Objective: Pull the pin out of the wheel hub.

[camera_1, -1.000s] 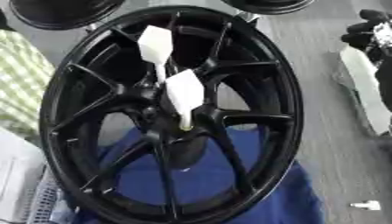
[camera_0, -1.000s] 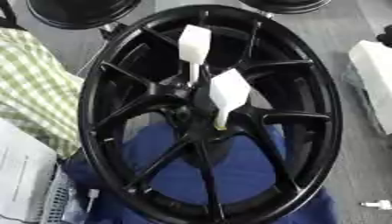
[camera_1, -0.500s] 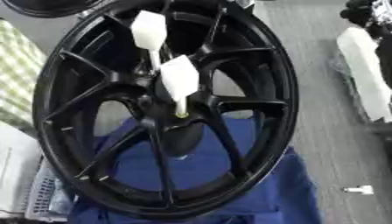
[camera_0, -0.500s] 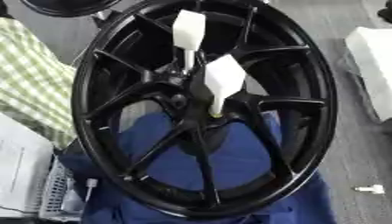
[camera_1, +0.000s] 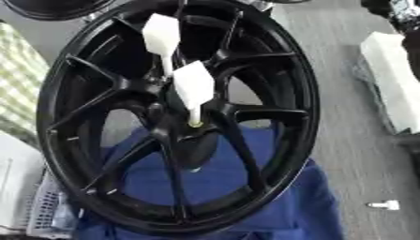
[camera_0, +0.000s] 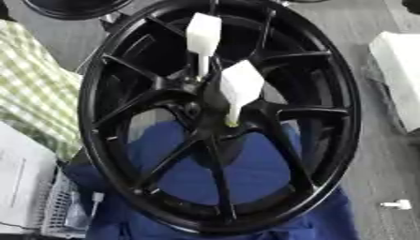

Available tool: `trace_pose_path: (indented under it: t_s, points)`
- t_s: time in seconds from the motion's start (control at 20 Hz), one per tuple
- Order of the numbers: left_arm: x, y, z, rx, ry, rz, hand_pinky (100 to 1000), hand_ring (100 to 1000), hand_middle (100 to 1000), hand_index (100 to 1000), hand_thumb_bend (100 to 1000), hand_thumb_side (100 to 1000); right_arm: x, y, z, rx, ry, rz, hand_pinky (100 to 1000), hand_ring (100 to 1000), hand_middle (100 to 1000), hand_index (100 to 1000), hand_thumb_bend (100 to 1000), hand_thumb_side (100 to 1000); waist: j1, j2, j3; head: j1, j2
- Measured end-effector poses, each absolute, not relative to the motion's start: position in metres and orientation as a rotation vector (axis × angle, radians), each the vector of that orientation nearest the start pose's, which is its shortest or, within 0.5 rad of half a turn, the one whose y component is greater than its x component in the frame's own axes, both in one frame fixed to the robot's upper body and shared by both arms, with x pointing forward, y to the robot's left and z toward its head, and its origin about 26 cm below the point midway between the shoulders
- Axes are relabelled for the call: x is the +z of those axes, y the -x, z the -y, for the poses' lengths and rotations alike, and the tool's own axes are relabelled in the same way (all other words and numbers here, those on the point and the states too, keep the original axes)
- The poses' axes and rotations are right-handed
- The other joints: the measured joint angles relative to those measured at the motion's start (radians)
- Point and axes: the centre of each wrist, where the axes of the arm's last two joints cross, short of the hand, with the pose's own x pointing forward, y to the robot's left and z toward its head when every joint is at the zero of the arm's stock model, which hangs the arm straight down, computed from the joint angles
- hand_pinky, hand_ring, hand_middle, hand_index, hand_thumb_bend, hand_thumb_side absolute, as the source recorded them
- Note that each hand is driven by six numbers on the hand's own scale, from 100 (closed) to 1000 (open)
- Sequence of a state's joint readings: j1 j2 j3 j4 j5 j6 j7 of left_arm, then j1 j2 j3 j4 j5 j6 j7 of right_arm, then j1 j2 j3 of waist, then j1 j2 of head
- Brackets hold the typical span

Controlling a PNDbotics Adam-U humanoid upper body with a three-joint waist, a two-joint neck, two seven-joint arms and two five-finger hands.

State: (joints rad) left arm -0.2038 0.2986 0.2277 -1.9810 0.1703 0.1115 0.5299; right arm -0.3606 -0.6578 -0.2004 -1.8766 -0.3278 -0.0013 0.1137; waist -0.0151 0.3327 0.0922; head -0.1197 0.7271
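Black multi-spoke wheel (camera_0: 221,117) fills the centre of both eye views, face toward the camera, rim reaching from the far edge almost to the near edge. Two white pins w/ chunky, cube-shaped heads stand in the wheel hub (camera_0: 201,101): far pin (camera_0: 203,35) w/ its stem running down to the hub's far side; near pin (camera_0: 239,86) tilted slightly, its tip seated in a hole at the hub's near-right side. The two heads lie close, not touching.

Surroundings: blue cloth (camera_0: 193,168) under the wheel's near half, visible between the spokes and spilling out at near left and near right. Green-and-white checked fabric (camera_0: 33,89) at left, partly hidden by the rim. White sheet (camera_0: 20,187) and a pale mesh basket (camera_0: 57,211) at near left. White block (camera_1: 393,84) at right, well apart from the wheel. Small white pin-shaped piece (camera_0: 398,204) lies loose at near right on the surface. Part of a second dark wheel (camera_0: 74,7) at far left.

Surface: grey, plain (camera_0: 373,154).

Hands: only part of one robot hand appears, at the far right edge; their state can't be told.
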Motion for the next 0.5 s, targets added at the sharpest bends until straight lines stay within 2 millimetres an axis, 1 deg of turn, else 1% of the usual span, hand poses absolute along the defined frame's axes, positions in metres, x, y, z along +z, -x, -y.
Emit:
trace_pose_path:
  t_s: [0.1,0.2,0.3,0.4,0.5]
  points:
    - [0.184,-0.286,-0.325,0.501,-0.513,2.075,595,632,584,734,427,561,0.283,-0.303,0.344,0.594,0.201,2.309,877,772,709,818,100,294,-0.006,0.000,-0.005,0.008,0.000]
    - [0.185,-0.286,-0.326,0.495,-0.521,2.077,594,633,584,734,427,561,0.298,-0.300,0.331,0.750,0.211,2.339,874,781,720,815,100,280,-0.006,0.000,-0.009,0.015,0.000]
    - [0.185,-0.285,-0.327,0.488,-0.532,2.076,595,633,584,734,427,561,0.311,-0.300,0.320,0.899,0.231,2.351,873,786,726,815,100,287,-0.013,-0.001,-0.011,0.020,0.000]
    - [0.184,-0.285,-0.328,0.482,-0.540,2.074,595,633,584,734,427,561,0.321,-0.300,0.313,1.034,0.262,2.348,873,786,726,815,100,287,-0.018,-0.002,-0.012,0.023,0.001]
    - [0.184,-0.285,-0.328,0.481,-0.541,2.075,595,633,584,734,427,561,0.327,-0.301,0.315,1.144,0.316,2.319,873,786,726,815,100,287,-0.013,-0.002,-0.011,0.023,0.001]
